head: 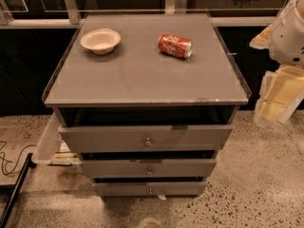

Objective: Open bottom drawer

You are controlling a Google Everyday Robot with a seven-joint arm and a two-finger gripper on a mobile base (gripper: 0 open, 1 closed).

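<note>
**Cabinet [142, 75] seen from the front and above; gripper [278, 96] at the right edge**

Speckled floor [256, 184] is recorded under and around the grey cabinet. The cabinet is topped by a flat grey surface with a low clear rim along its sides. Three grey drawer fronts are stacked below the top, and each is marked by one small round metal knob at its centre. The top drawer [190, 137] is seen as the widest and tallest. The middle drawer [185, 168] is noted beneath it. The bottom drawer [123, 189] is found lowest, just above the floor, with the narrowest and shortest front; its knob [150, 191] is untouched. A dark gap is seen above each front.

The gripper, pale yellow and white, is held in the air to the right of the cabinet, near the level of the top and well apart from all three drawers. It is wide open; nothing is seen to be held in it.

A clear tray [43, 144] is noted on the floor against the cabinet's left side. A white bowl [100, 40] is placed upright at the top's rear left. A red can [175, 45] is laid on its side at the rear, right of centre, well apart from the bowl. A thin cable [9, 161] is seen on the floor at far left.
</note>
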